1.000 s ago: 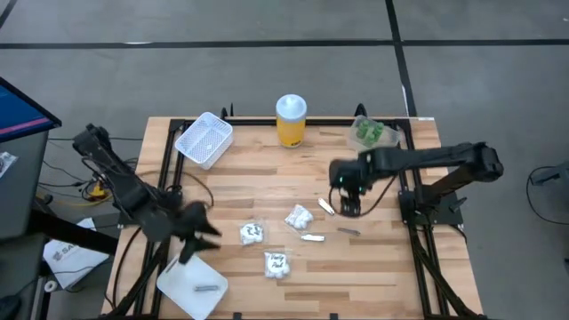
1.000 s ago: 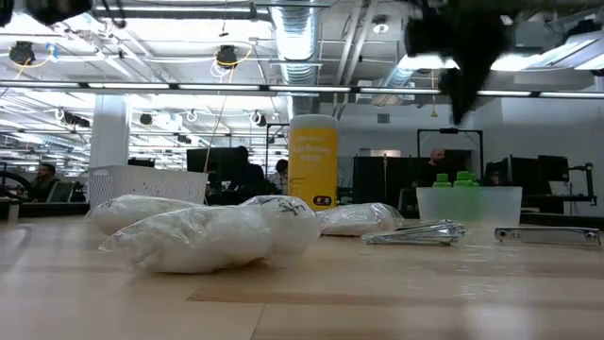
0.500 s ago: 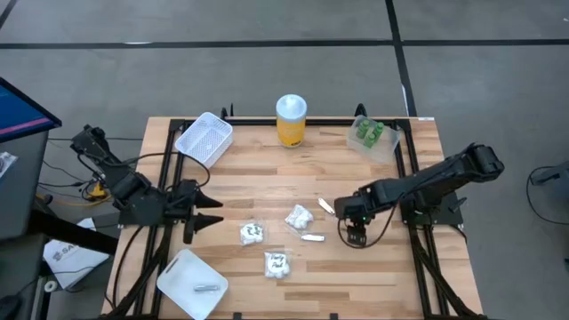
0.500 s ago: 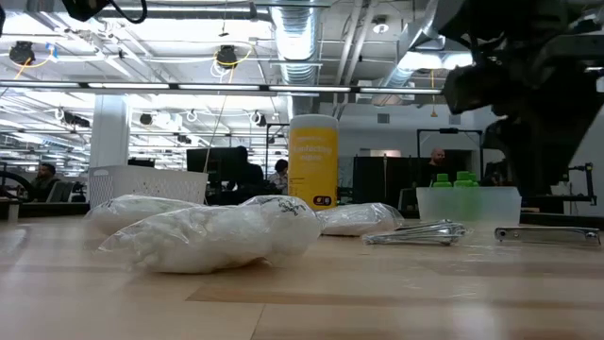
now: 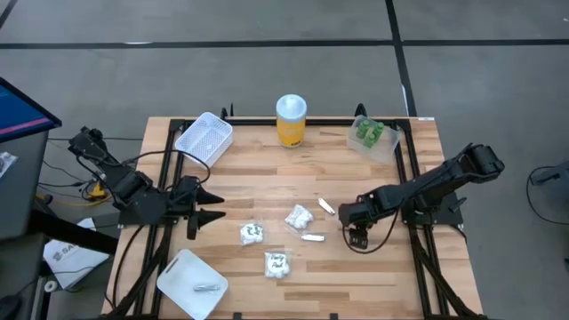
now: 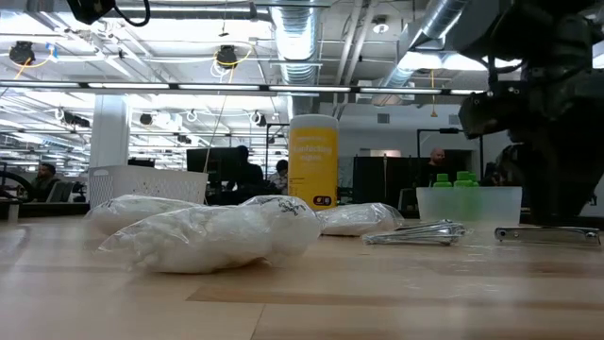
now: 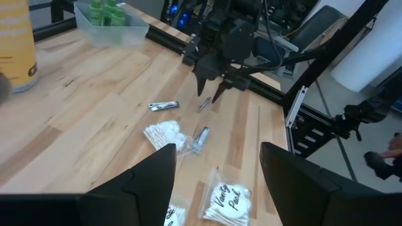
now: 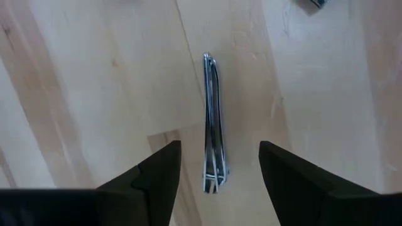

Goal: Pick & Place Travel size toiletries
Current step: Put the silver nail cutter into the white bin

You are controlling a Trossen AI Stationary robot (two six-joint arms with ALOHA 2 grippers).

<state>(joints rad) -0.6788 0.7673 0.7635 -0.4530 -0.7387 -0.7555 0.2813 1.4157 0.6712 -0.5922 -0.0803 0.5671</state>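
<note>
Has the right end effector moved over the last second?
Yes. In the high view the right end effector has come toward the table's front edge, away from the yellow jar, and now hangs open over a silvery nail clipper.

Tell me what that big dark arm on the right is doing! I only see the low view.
Observer: That is the right end effector. It is open and hangs right over a silvery nail clipper, one finger on each side.
Operator: Where is the other arm?
Observer: The left end effector is open too, high over the table's left side.
Operator: Is anything put away?
Observer: One small silvery piece lies in the flat white tray at the near left corner.
</note>
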